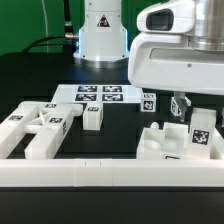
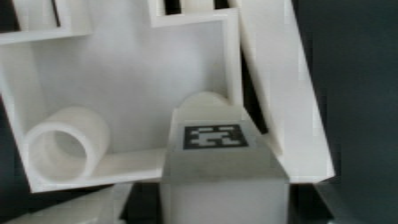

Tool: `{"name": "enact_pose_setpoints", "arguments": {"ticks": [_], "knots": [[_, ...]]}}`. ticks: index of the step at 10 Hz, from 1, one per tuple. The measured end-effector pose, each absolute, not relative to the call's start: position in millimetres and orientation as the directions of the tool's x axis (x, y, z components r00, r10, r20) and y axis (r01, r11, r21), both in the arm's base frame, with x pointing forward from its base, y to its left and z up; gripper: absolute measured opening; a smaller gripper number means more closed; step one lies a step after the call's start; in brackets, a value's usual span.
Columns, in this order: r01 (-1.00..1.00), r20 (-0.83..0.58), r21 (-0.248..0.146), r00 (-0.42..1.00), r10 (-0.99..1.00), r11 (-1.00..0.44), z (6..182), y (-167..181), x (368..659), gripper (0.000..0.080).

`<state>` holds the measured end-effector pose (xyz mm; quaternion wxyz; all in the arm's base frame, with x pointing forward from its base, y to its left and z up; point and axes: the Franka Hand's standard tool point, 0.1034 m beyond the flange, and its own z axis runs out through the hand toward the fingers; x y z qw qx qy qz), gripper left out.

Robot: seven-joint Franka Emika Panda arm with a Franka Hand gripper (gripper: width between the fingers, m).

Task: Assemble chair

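The glossy, chunky white plastic chair piece, blocky and tagged, lay near on the exterior view's right, long axis running left-right, beneath the gripper, which was partly open and holding a tagged block.

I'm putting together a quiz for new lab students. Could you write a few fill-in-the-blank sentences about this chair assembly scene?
1. In the exterior view, the fingers hang over the chair part on that view's ___ side.
2. The table is ___ in colour.
3. The square tag in the wrist view is black and ___.
Missing words: right; black; white.
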<state>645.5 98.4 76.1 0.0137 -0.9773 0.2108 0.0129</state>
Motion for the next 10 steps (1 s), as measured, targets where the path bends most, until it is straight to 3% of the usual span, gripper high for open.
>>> {"name": "enact_pose_setpoints", "arguments": {"ticks": [5,6,7,10], "knots": [[-0.577,-0.035,0.010,0.816,-0.577,-0.816,75.6,85,644,0.0291],[-0.577,-0.035,0.010,0.816,-0.577,-0.816,75.3,85,644,0.0484],[-0.577,-0.035,0.010,0.816,-0.577,-0.817,75.3,85,644,0.0595],[-0.366,-0.031,-0.011,0.930,-0.365,-0.931,93.3,84,628,0.0646]]}}
